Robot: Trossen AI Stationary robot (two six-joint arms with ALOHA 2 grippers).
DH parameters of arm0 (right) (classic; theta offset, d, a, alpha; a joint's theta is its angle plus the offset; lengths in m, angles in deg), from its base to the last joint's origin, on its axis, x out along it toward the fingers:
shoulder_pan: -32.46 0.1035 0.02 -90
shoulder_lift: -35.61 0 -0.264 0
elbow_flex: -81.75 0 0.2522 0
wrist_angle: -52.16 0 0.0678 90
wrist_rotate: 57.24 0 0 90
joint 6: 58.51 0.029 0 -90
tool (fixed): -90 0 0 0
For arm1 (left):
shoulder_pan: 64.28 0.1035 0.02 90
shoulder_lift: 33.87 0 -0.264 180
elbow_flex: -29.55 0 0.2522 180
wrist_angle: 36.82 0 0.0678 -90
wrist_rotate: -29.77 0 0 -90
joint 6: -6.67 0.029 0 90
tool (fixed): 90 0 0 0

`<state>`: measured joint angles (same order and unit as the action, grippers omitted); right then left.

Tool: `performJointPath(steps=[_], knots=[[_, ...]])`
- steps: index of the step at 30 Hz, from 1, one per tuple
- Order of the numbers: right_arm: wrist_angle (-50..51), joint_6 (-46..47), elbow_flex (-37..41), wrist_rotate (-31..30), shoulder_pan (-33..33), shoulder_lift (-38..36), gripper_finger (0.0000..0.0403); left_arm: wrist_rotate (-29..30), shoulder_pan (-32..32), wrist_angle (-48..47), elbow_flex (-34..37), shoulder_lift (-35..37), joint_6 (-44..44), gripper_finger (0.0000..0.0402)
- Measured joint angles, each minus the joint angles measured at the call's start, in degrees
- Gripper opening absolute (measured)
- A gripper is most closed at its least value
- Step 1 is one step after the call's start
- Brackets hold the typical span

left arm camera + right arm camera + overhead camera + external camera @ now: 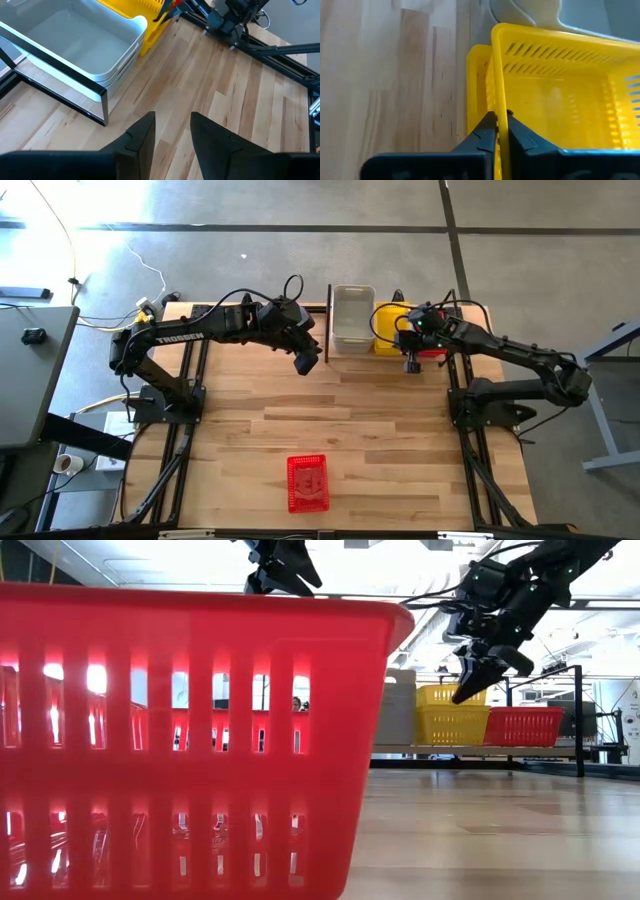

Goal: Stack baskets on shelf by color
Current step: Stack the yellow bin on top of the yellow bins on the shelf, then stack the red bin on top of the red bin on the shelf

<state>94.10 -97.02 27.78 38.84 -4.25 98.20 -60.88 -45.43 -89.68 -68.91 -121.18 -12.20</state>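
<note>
Left gripper (306, 363) hangs over bare wood just in front of the shelf (328, 325), fingers (141, 137) partly apart, holding nothing. Behind it, the grey baskets (352, 317) sit nested on the shelf, the yellow baskets (390, 328) beside them. Right gripper (501, 125) is pinched tight on the top yellow basket's wall. Further right, red baskets (523, 726) on the shelf. A lone red basket (307, 482) waits at the table's near edge.
</note>
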Motion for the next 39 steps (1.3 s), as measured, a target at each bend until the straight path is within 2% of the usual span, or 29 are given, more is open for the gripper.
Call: performJointPath(steps=[3, 10, 14, 19, 26, 33, 39], knots=[[0.14, 0.95, -0.01, -1.76, -0.02, 0.0, 0.0026, 0.0, 0.0, -0.01, 0.0, 0.0, 0.0, 0.0113], [0.78, 3.14, -2.04, -1.55, 0.0, -0.02, 0.0102, -0.06, 0.0, -0.16, 0.0, 0.0, -3.0, 0.0113], [6.09, 4.82, -5.7, -3.1, 0.0, -0.07, 0.0125, -0.2, -0.02, -2.65, 0.0, 0.0, -7.21, 0.0113], [14.95, 10.76, -10.81, -4.79, 0.0, -0.09, 0.0131, -0.2, -0.21, -11.99, 0.0, 0.0, -12.71, 0.0113], [20.94, 22.97, -17.07, -4.71, 1.92, -0.09, 0.0131, -0.46, -3.14, -21.46, 0.0, -0.02, -16.71, 0.0113], [22.07, 38.01, -21.75, -4.68, 10.17, -0.09, 0.0131, -0.44, -9.21, -24.34, 4.41, -0.07, -21.94, 0.0113], [21.48, 49.9, -22.12, -7.63, 18.71, -0.04, 0.013, -0.2, -15.4, -24.13, 7.33, -0.04, -24.17, 0.0113]])
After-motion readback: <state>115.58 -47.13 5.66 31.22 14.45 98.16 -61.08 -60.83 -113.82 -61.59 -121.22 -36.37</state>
